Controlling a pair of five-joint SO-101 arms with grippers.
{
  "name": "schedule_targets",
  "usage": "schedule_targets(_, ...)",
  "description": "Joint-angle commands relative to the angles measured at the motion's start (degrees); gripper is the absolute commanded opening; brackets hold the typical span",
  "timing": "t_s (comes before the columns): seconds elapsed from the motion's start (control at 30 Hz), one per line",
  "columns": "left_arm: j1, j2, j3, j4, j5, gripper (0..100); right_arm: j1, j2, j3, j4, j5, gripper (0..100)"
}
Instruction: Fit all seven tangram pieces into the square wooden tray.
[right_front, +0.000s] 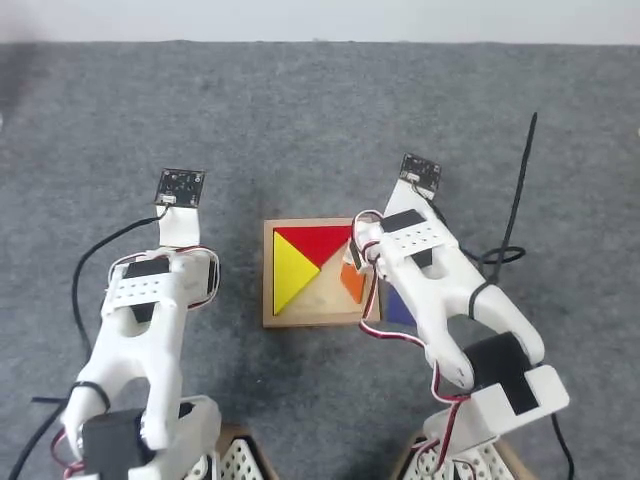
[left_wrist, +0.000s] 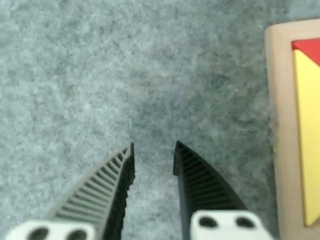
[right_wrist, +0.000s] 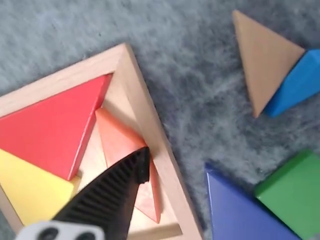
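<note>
The tray sits at the centre of my high view. Inside it, the red triangle lies along the upper edge, the yellow triangle at left and the orange parallelogram at right. My right gripper is over the orange one; I cannot tell how far open it is. A blue triangle lies just right of the tray. Left of the tray, my left gripper is slightly parted over the carpet, holding nothing.
</note>
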Motion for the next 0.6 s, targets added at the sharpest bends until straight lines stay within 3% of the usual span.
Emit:
schedule_targets(0.0,0.3,-0.4,-0.2,-1.1,-0.3,12,-7.5,2.4,0.4,2.3,3.2,68.0)
schedule_targets(0.3,0.3,-0.4,-0.2,-1.1,-0.3,12,-11.6,2.5,-0.3,1.2,3.2,68.0)
schedule_targets(0.57,0.1,-0.4,-0.2,-1.0,-0.3,12,-6.2,2.6,0.1,4.6,3.2,68.0)
